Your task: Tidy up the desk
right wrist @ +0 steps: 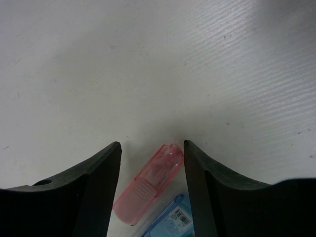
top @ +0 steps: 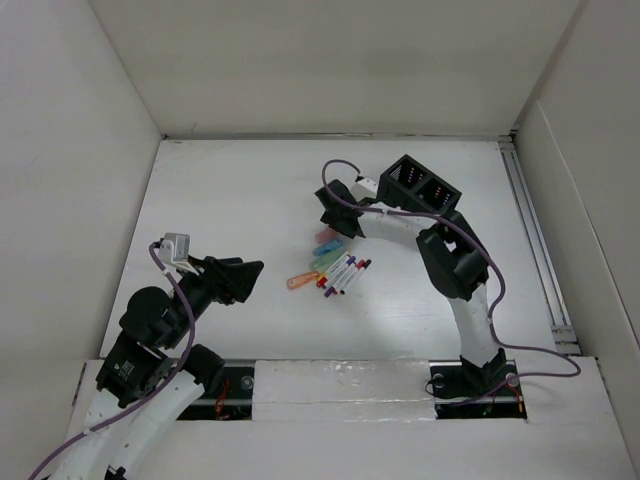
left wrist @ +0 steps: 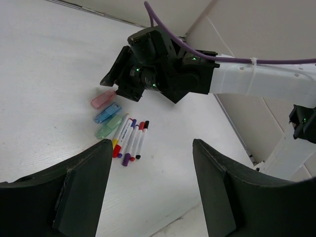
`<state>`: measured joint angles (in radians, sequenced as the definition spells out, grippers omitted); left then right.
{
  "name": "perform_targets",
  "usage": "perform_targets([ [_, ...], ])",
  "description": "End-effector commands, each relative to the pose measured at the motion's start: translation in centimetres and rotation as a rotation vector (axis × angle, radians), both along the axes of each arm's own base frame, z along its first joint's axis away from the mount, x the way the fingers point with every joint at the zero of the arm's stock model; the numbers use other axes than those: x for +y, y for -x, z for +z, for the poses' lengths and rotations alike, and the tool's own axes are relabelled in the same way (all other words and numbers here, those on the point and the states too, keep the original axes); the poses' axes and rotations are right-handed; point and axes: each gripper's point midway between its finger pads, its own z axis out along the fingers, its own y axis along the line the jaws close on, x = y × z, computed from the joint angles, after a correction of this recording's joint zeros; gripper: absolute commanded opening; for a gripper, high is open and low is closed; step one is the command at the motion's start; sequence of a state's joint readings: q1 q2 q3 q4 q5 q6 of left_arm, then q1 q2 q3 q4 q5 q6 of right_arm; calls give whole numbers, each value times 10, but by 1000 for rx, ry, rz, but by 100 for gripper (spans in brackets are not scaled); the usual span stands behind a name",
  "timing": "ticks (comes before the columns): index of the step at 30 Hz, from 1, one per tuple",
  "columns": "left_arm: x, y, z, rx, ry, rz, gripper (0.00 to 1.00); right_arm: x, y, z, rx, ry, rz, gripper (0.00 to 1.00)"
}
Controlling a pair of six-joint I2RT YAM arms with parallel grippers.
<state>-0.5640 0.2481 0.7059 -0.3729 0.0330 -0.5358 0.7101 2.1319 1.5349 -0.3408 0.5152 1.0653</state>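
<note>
The desk (top: 230,200) is a white tabletop. A pink translucent case (top: 327,236) lies on it, with a blue case (top: 328,247) and a green case (top: 325,260) beside it. My right gripper (top: 330,225) is open and low over the pink case. In the right wrist view the pink case (right wrist: 148,182) lies between the open jaws of my right gripper (right wrist: 150,145), its tip close to the right finger; whether they touch I cannot tell. The blue case (right wrist: 170,219) is just below it. My left gripper (top: 252,280) is open and empty, left of the pile.
Several coloured markers (top: 340,275) and an orange item (top: 300,280) lie by the cases. A black two-compartment organizer (top: 420,185) stands at the back right. A metal rail (top: 535,240) runs along the right side. White walls enclose the desk.
</note>
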Motion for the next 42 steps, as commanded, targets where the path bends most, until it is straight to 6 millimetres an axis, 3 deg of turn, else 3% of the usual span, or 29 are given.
perform_targets([
  [1, -3, 1, 11, -43, 29, -13, 62, 0, 4, -6, 29, 93, 4, 59],
  [6, -1, 2, 13, -53, 35, -10, 63, -17, 6, 0, -7, 124, -57, 61],
  [7, -2, 2, 14, -55, 36, -12, 63, -23, 12, -9, -2, 132, -61, 61],
  [13, -3, 2, 13, -51, 34, -18, 63, -27, 21, -9, 12, 118, -62, 65],
  [21, -2, 3, 15, -58, 39, -18, 63, 8, 34, -11, 34, 70, 13, 65],
  [31, -2, 2, 13, -53, 36, -18, 63, 27, 16, -7, 31, 1, 34, 59],
  [38, -3, 1, 12, -47, 31, -17, 63, 29, -2, -9, 41, 56, 30, 37],
  [41, -3, 1, 12, -47, 31, -15, 63, 30, -5, -7, 32, 70, 34, 39],
  [42, -3, 1, 12, -48, 32, -17, 63, 29, -6, -5, 27, 78, 40, 47],
])
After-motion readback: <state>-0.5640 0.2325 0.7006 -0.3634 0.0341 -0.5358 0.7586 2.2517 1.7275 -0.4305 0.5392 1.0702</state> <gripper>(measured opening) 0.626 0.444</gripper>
